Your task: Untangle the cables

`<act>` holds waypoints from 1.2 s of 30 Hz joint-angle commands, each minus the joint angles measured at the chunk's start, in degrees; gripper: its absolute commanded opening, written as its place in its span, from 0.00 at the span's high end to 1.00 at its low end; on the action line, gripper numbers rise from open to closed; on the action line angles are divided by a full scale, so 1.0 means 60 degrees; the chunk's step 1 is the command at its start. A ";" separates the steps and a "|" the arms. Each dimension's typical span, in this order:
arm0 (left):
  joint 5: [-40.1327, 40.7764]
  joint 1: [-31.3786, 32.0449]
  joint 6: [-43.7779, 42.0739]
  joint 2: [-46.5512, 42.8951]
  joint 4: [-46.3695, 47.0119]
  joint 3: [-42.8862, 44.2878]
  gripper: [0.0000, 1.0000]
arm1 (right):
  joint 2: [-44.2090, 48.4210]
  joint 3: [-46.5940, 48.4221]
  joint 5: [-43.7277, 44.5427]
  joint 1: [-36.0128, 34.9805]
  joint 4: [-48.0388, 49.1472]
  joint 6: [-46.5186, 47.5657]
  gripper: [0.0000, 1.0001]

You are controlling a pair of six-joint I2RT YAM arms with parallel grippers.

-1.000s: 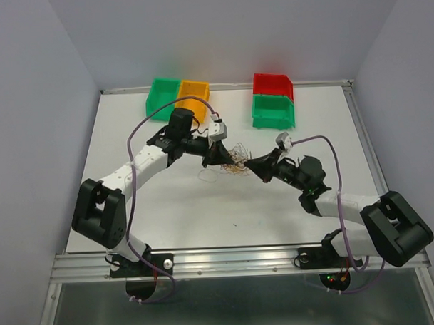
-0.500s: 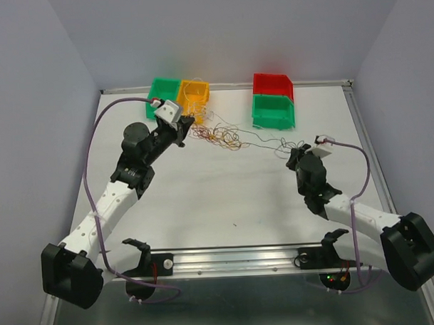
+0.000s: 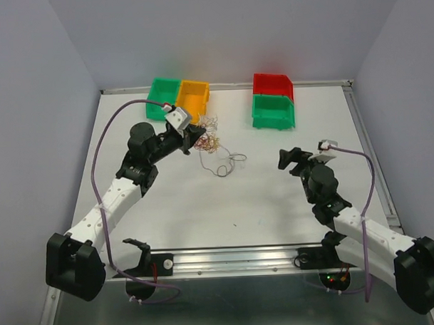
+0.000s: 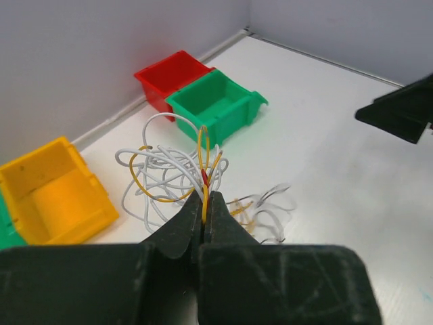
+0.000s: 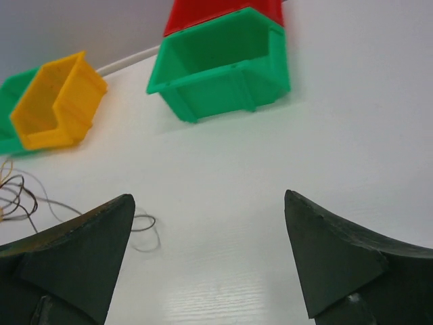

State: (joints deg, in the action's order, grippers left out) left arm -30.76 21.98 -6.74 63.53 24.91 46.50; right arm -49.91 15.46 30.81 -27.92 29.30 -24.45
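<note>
The cables (image 3: 210,143) are a small tangle of thin yellow, white, red and dark strands just right of my left gripper (image 3: 195,139), with loose loops trailing to the table's middle (image 3: 230,163). In the left wrist view my left gripper (image 4: 204,197) is shut on a yellow and a red strand, and the white and yellow cable loops (image 4: 169,175) fan out beyond its tips. My right gripper (image 3: 291,158) stands open above bare table. In its own view the right gripper (image 5: 210,203) holds nothing, and only cable loops (image 5: 15,193) show at the far left.
A green bin (image 3: 160,95) and a yellow bin (image 3: 192,95) sit at the back left, close behind the tangle. A red bin (image 3: 272,83) stands behind another green bin (image 3: 273,112) at the back right. A raised rail (image 3: 366,150) edges the table's right side.
My right gripper has opened and let go of the strands stretched between the arms. The cables have sprung back into a bunch by the left gripper, which still holds them.
</note>
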 commanded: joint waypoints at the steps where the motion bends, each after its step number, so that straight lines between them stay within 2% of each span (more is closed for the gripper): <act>1: -0.2210 0.0101 -0.0370 0.0091 0.0244 0.0336 1.00 | -0.0555 -0.0234 -0.4285 0.0025 0.2158 0.1317 0.02; 3: -0.2779 0.0305 -0.0501 0.0047 0.0215 0.0292 1.00 | -0.1025 -0.0058 -0.5829 0.0010 0.2571 0.1699 0.01; 4: -0.2870 0.0423 -0.0531 0.0018 0.0200 0.0263 1.00 | -0.1549 0.0000 -0.7114 0.0010 0.2805 0.1759 0.00; 7: -0.2827 0.0921 -0.0911 -0.0070 -0.0020 0.0190 1.00 | -0.2387 0.0162 -0.8761 -0.0019 0.4367 0.1760 0.02; 10: -0.2680 0.1360 -0.1102 -0.0041 -0.0283 0.0247 1.00 | -0.3398 0.0133 -0.9351 -0.0092 0.6036 0.1513 0.04; 16: -0.2592 0.1786 -0.0986 0.0266 -0.0635 0.0438 1.00 | -0.5287 0.0031 -1.0069 -0.0268 0.9057 0.0679 0.04; 17: -0.2621 0.1801 -0.0942 0.0325 -0.0635 0.0482 1.00 | -0.5522 0.0016 -1.0173 -0.0297 1.0121 0.0488 0.04; 20: -0.2665 0.1932 -0.0912 0.0486 -0.0635 0.0512 1.00 | -0.6562 0.0205 -1.0670 -0.0312 1.1740 -0.0157 0.04; 26: -0.2666 0.2050 -0.0927 0.0560 -0.0621 0.0512 1.00 | -0.7793 0.0908 -1.1052 -0.0517 1.2445 -0.0686 0.05; 36: -0.2783 0.2094 -0.0664 0.0940 -0.0577 0.0599 1.00 | -0.7810 0.1260 -0.9853 -0.1322 1.2446 -0.0057 0.06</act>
State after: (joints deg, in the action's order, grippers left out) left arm -45.71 34.11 -11.70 68.66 19.03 47.11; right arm -97.14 20.75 -32.21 -34.06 72.79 -27.00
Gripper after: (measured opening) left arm 0.036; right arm 0.948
